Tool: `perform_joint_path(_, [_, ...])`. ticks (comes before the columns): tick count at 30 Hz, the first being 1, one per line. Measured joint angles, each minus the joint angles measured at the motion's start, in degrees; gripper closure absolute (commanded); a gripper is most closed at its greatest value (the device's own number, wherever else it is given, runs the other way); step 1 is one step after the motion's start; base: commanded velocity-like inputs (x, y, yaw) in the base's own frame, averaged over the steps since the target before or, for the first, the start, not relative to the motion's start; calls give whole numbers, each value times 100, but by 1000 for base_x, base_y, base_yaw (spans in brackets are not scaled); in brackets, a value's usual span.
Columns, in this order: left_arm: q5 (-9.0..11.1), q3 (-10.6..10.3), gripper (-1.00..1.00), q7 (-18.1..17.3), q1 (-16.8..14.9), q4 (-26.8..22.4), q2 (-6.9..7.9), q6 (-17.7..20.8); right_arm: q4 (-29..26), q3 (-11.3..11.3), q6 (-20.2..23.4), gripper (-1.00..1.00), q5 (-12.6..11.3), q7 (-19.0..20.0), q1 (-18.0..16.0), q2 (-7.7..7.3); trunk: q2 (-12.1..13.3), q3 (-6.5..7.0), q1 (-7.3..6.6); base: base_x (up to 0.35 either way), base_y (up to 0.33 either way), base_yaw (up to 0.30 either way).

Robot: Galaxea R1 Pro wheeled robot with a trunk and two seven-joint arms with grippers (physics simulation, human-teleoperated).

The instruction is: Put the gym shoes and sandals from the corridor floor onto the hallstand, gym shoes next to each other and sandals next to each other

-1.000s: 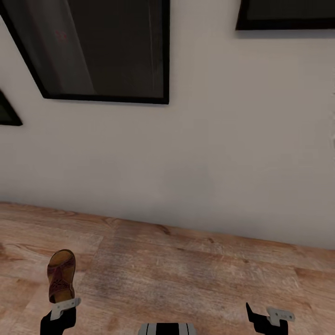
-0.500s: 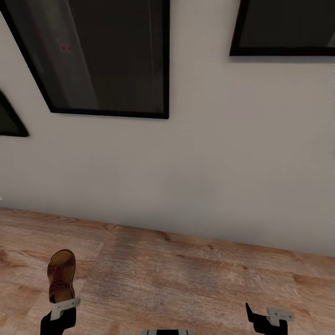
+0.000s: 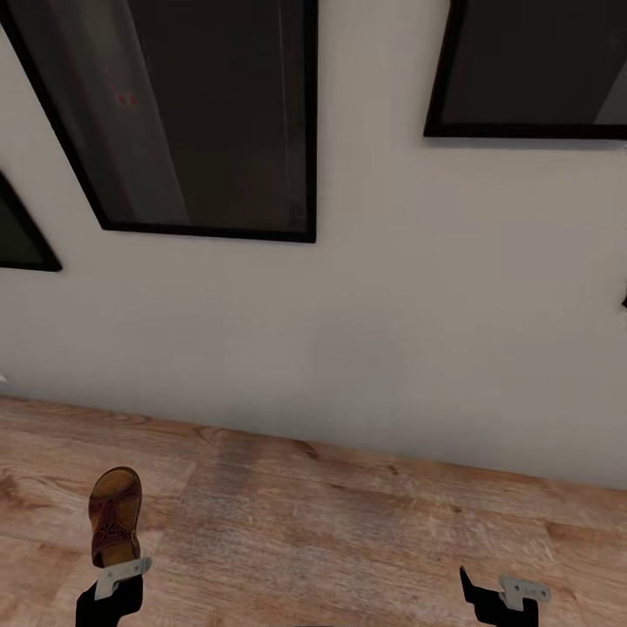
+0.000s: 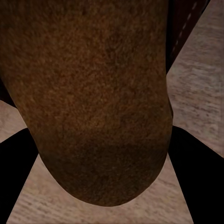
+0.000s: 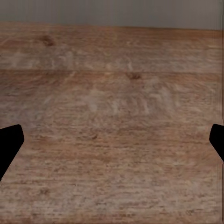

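One brown sandal (image 3: 115, 516) hangs toe-up above the corridor floor (image 3: 348, 540) at the lower left of the head view, with my left gripper (image 3: 113, 579) shut on its heel end. In the left wrist view the sandal's brown sole (image 4: 98, 93) sits between the two black fingers (image 4: 198, 172). My right gripper (image 3: 496, 596) is at the lower right, open and holding nothing. Its dark fingertips (image 5: 9, 142) stand far apart over bare floor planks (image 5: 112, 93). The gym shoes and the hallstand are out of view.
An off-white wall (image 3: 392, 305) stands close ahead and meets the floor along a line across the view. Black-framed pictures (image 3: 200, 113) hang on it, with another at the upper right (image 3: 531, 70) and one at the left edge (image 3: 17, 235).
The head camera has risen with my body: the wall pictures and the floor line sit lower in the view. Both grippers and the held sandal keep their places in the picture.
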Motion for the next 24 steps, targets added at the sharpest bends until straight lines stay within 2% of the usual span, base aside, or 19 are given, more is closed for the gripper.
perform_joint_path(11, [-1, 0, 100, 2, 0, 47, 0, -7, 0, 2, -2, -100, 14, 11, 0, 97, 441, 198, -242, 0, 0, 0])
perform_joint_path(18, [-7, -2, 100, 0, 0, 56, -17, -80, 0, 3, -1, -100, 24, 20, 0, 91, 443, 244, -242, 0, -21, 3])
perform_joint_path(24, [-28, -2, 100, 0, 1, 55, -109, -145, 2, 3, -2, -100, 26, 20, -1, 97, 443, 294, -242, 0, -223, 117])
